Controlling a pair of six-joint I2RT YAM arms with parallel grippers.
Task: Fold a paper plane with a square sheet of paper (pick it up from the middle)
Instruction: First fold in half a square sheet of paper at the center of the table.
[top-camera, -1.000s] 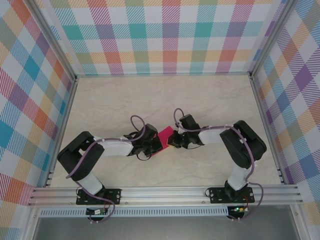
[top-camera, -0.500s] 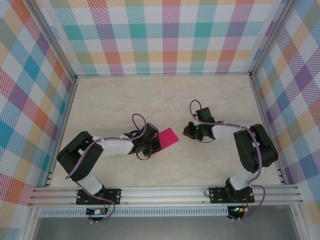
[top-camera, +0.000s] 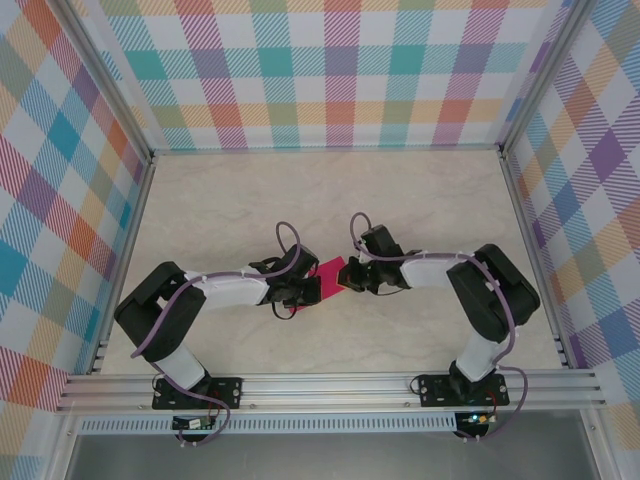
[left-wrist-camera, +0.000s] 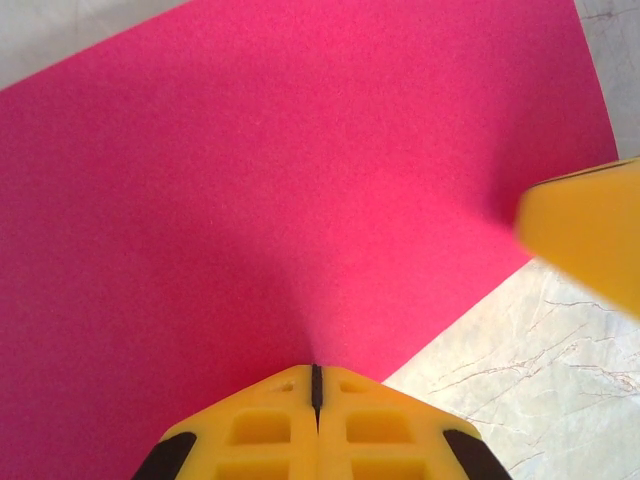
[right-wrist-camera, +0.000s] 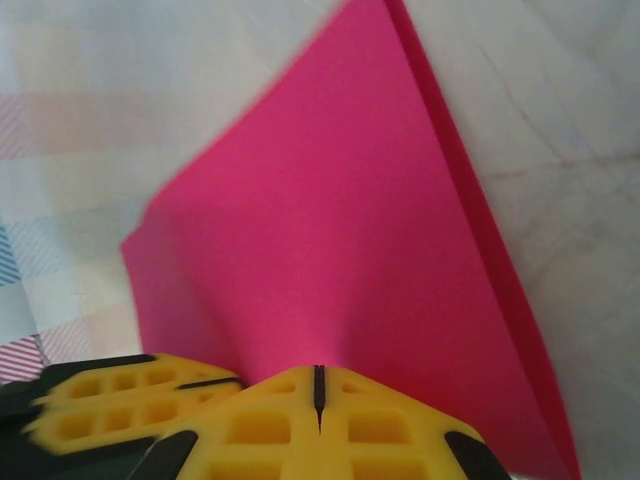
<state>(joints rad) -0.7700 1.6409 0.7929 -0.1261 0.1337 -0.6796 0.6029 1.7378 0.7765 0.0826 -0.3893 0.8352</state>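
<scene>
The paper (top-camera: 331, 270) is near the middle of the desk (top-camera: 420, 200), caught between the two arms with a hand at either side. The left hand (left-wrist-camera: 316, 375) has its fingers pressed together at the sheet's edge. The pink puckers toward the tips there, so I take it to be pinching the paper. The right hand (right-wrist-camera: 317, 372) is pressed together the same way, with the sheet creasing into its tips. From its wrist the paper stands tilted up off the desk, and along one side two layers show, so there looks to be a fold in it already. The hands are just beside each other.

Several things could go wrong from here. Two pinches on one thin sheet mean any pull apart, or a twist out of step, could tear it or leave a stray crease. Both grips sit right at the margin, so the paper may slip out of one and flop. The two layers could also slide, skewing the next fold, and fingers this close may knock together.
</scene>
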